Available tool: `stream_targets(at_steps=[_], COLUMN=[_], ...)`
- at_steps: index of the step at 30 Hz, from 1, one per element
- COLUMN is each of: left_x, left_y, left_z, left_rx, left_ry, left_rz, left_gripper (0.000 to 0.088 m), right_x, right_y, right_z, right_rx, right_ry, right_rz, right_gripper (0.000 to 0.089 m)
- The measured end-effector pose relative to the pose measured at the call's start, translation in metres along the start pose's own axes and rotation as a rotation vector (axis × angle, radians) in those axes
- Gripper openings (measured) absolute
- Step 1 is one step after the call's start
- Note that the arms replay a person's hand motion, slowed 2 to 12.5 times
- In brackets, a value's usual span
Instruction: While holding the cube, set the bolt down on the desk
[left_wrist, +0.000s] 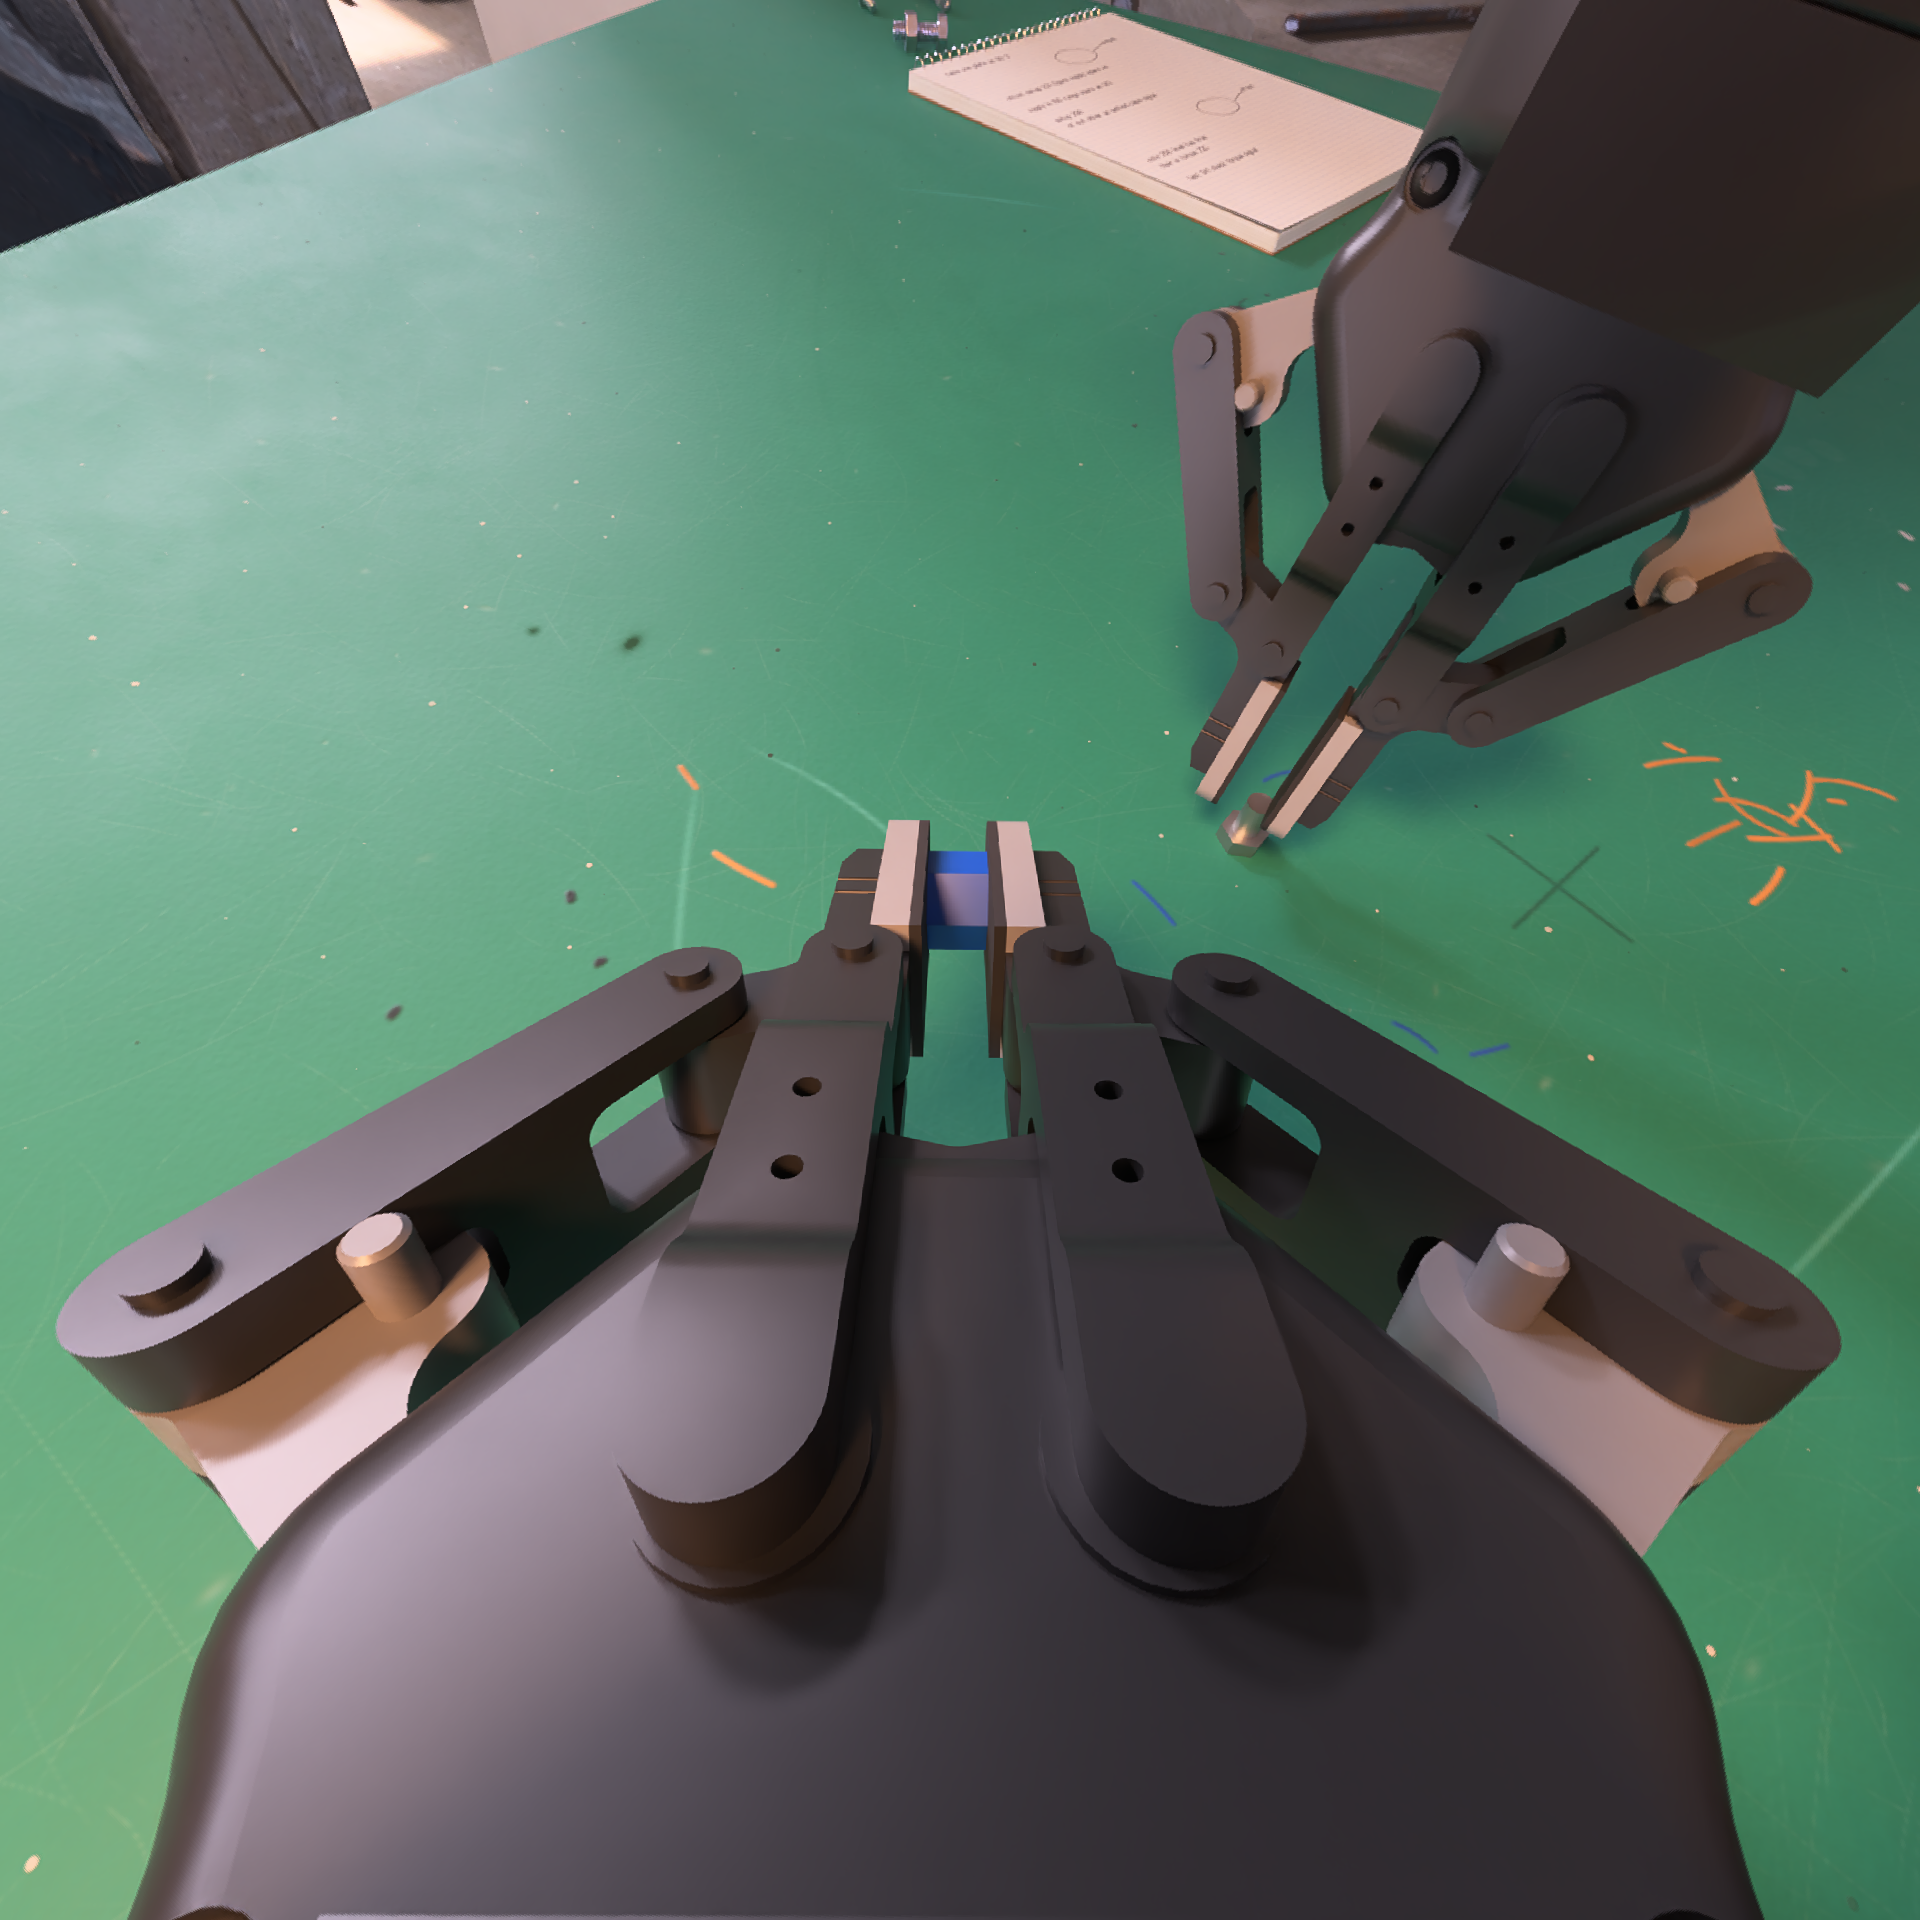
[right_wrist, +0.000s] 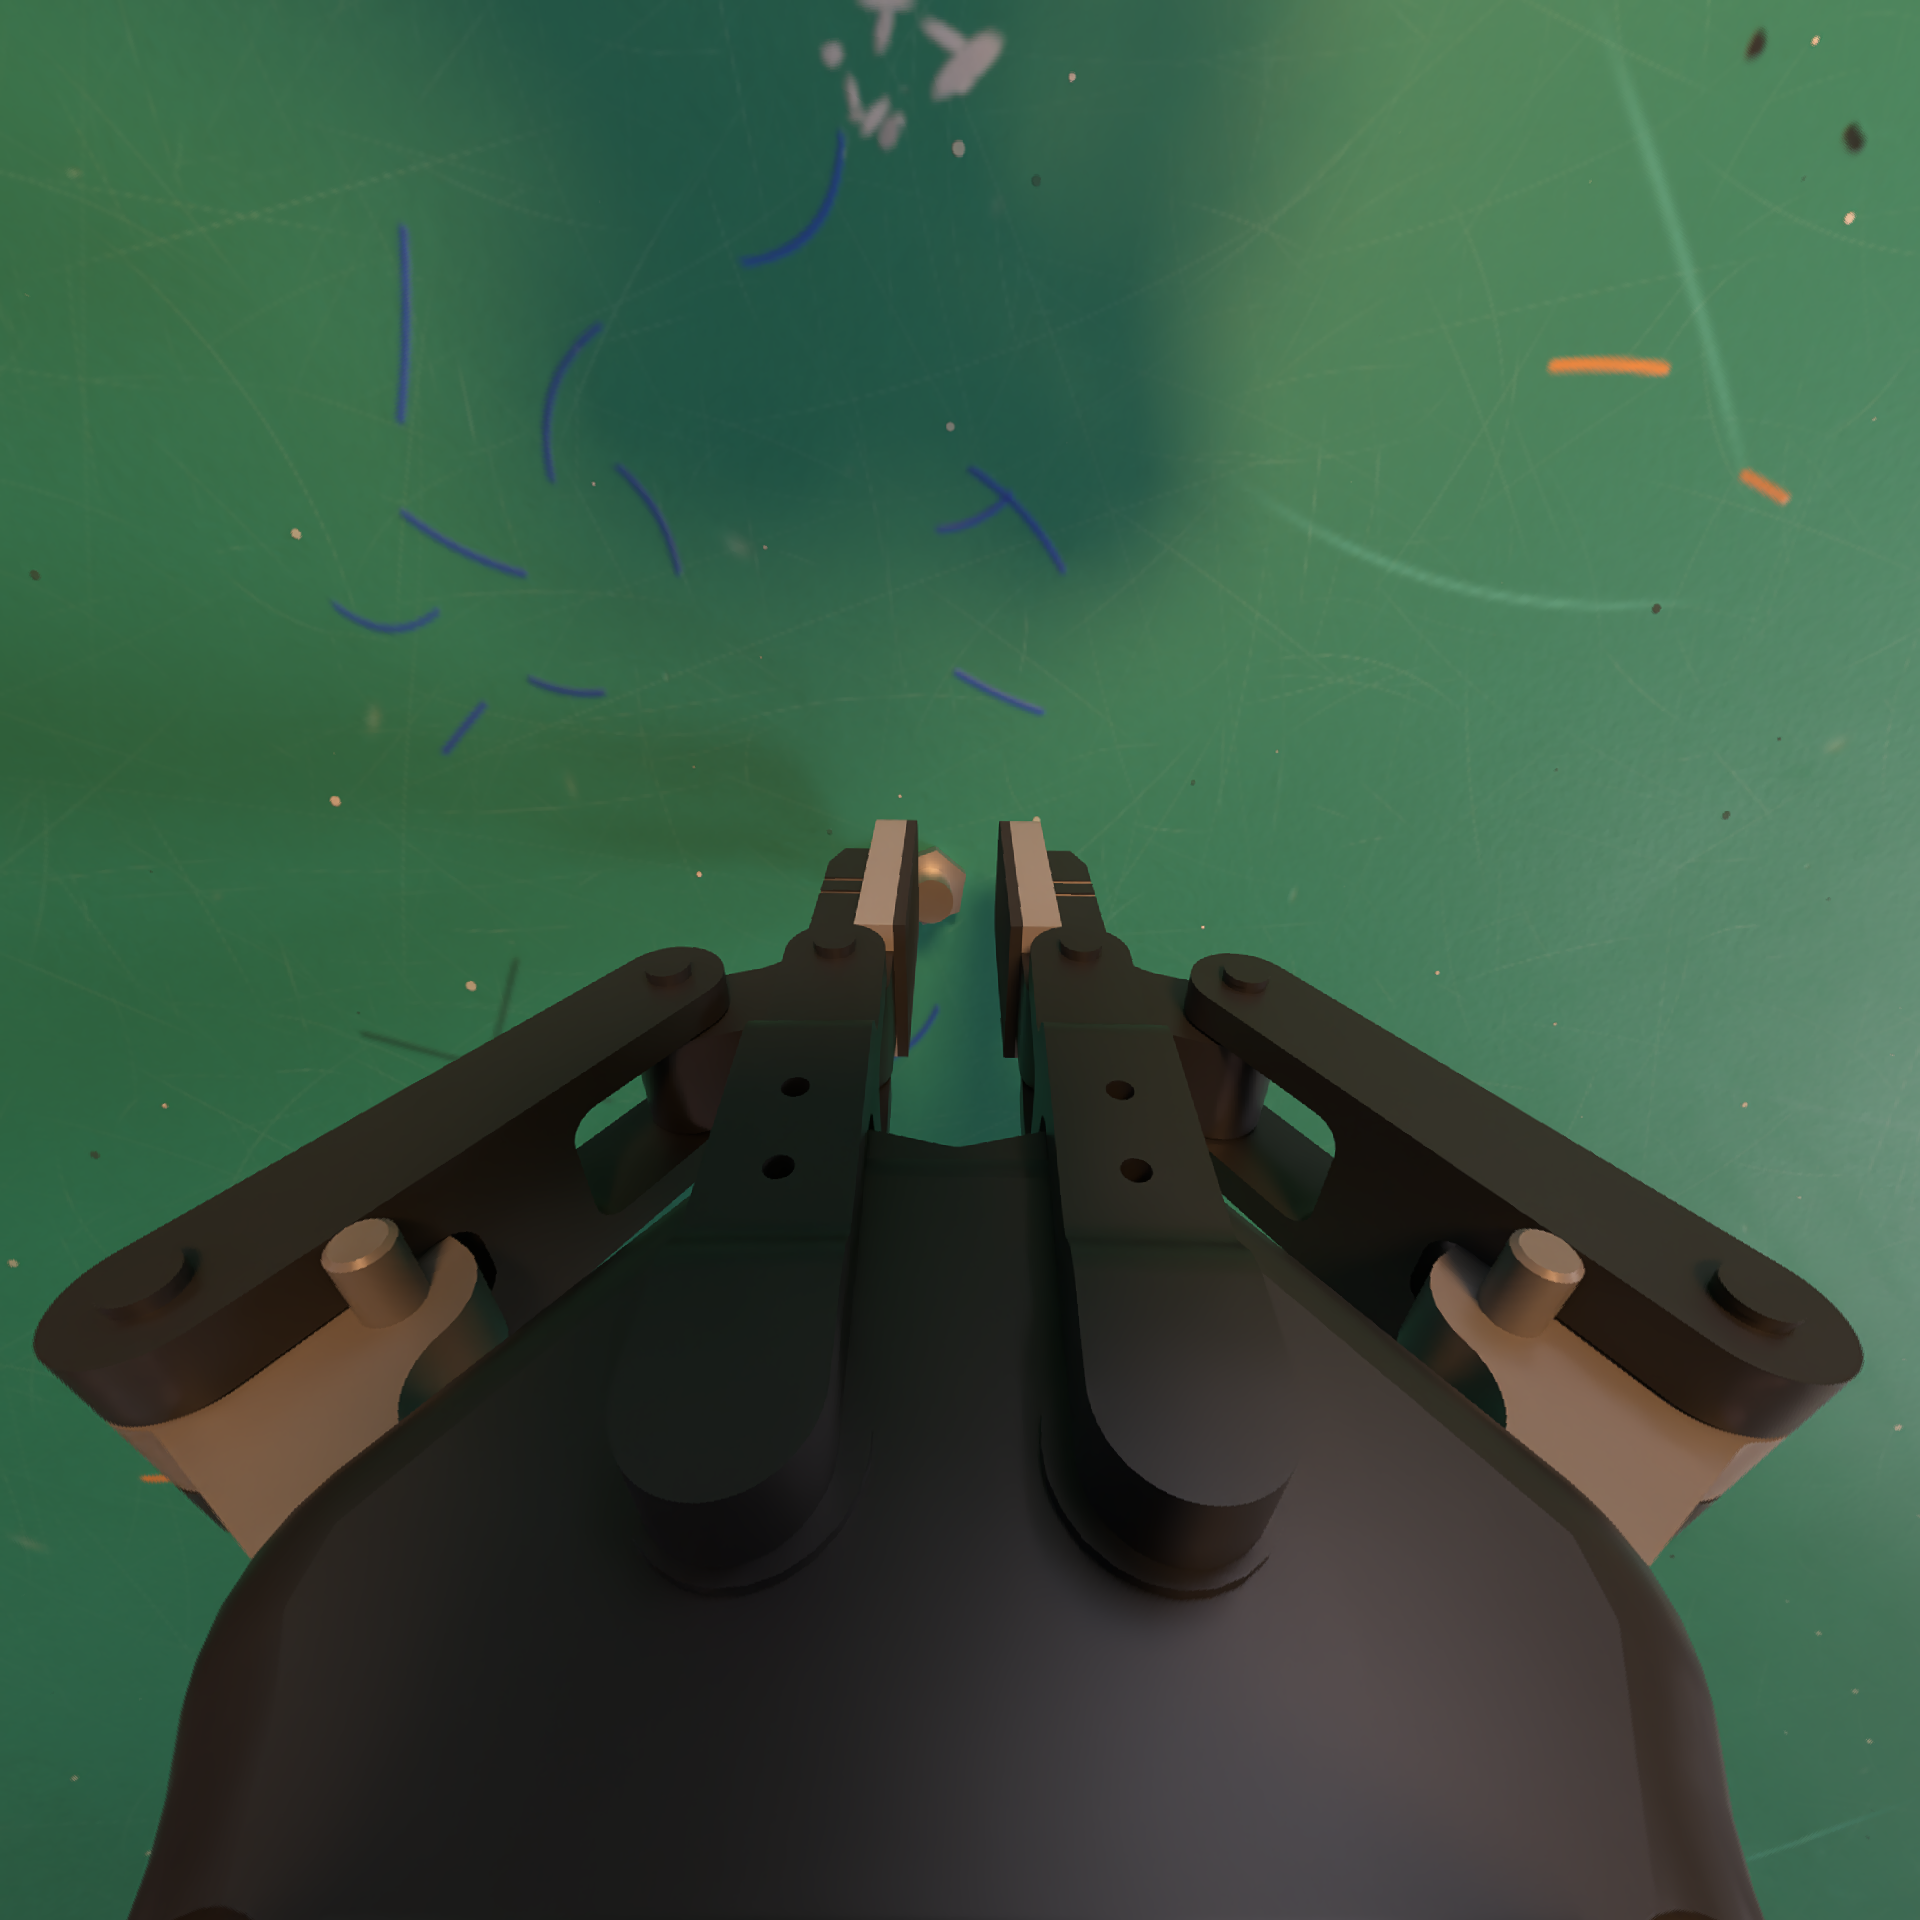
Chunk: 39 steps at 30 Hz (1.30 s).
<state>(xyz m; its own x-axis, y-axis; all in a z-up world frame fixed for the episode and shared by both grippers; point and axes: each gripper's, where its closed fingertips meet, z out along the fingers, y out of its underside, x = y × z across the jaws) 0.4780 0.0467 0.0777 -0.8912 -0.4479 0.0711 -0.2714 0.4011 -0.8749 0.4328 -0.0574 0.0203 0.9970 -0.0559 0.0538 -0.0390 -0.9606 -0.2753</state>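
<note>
My left gripper (left_wrist: 957, 831) is shut on a small blue cube (left_wrist: 957, 902), held between its pads just above the green desk (left_wrist: 468, 468). My right gripper (left_wrist: 1252, 805) points down at the desk to the right of it. A small metal bolt (left_wrist: 1240, 831) lies on the desk at its fingertips. In the right wrist view the bolt (right_wrist: 940, 883) sits between the pads of my right gripper (right_wrist: 958, 831), against the left pad (right_wrist: 885, 873). A gap of green desk (right_wrist: 1351, 675) shows between the bolt and the right pad. The jaws stand slightly apart.
A spiral notepad (left_wrist: 1164, 114) lies at the far right of the desk. A second bolt with a nut (left_wrist: 920, 26) and a dark pen (left_wrist: 1382, 19) lie beyond it. Orange scribbles (left_wrist: 1777, 816) and blue pen strokes (right_wrist: 551, 405) mark the desk surface.
</note>
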Motion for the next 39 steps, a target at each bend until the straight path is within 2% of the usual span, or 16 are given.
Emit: stream_targets(at_steps=[39], left_x=[0.0007], left_y=[0.0011], left_z=[0.0009], left_rx=[-0.005], left_ry=[0.006], left_rz=[-0.002], left_gripper=[0.0094], right_x=[0.0011], right_y=[-0.0008], right_z=[0.0011], right_rx=[-0.004], right_ry=[-0.010], right_rz=[0.002], right_gripper=[0.0124])
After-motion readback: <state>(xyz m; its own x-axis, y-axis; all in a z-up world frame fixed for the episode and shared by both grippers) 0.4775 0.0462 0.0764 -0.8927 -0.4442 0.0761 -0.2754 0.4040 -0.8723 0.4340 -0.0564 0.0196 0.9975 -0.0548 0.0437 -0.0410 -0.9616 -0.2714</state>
